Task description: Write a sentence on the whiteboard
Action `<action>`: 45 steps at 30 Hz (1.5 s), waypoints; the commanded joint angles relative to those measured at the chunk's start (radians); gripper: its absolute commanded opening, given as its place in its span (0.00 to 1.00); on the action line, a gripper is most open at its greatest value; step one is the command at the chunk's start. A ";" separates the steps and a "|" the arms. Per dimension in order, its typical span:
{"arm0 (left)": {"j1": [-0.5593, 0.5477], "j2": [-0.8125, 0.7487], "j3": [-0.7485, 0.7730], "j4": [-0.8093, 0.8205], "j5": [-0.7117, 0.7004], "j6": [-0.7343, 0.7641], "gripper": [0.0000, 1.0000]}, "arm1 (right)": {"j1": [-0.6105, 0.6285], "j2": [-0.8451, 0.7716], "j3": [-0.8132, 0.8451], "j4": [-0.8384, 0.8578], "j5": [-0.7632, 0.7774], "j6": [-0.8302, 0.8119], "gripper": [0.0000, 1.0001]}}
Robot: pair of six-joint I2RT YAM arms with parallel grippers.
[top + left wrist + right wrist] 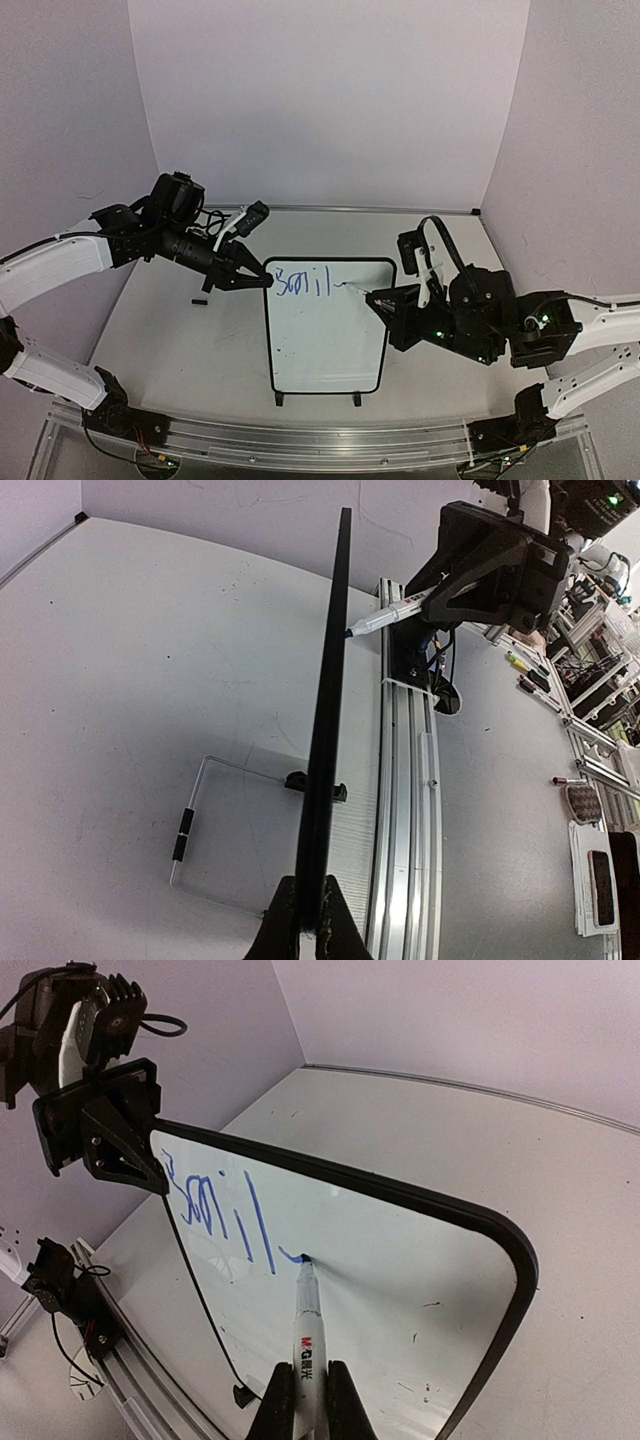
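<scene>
The whiteboard (325, 340) stands near the middle of the tabletop (190, 345), between the two arms, with its two small black feet toward the near edge. The left end effector (262, 281) pinches the top left corner of the frame, its fingers pressed onto the thin black edge. The right end effector (308, 1400) is clamped around the barrel of a blue marker (305, 1310), whose tip touches the board just right of the last finished stroke.

The sentence (300, 285) is barely begun. Four blue letters, roughly "Smil", run along the top left of the board, and a short fresh mark sits under the tip where the next letter appears to be starting. By that reading the first word is unfinished. The rest of the line and everything below it remain to be written, and most of the white surface is bare apart from a few faint specks.

The board is a smooth, glossy, portrait rectangle with rounded corners, seen knife-thin from the left wrist. The marker is a slim pale cylinder with a printed label and a dark tapered nib. The tabletop is matte light grey and lightly scuffed, with a ribbed aluminium rail (300, 440) along its near edge.
</scene>
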 commanded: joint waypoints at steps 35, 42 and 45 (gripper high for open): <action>-0.011 0.022 0.003 -0.065 -0.048 0.033 0.00 | -0.006 0.067 0.051 -0.040 -0.003 0.030 0.00; -0.011 0.020 0.004 -0.065 -0.048 0.033 0.00 | -0.006 0.062 0.053 -0.067 -0.010 0.045 0.00; -0.011 0.020 0.003 -0.065 -0.048 0.032 0.00 | -0.006 0.060 0.055 -0.075 -0.012 0.047 0.00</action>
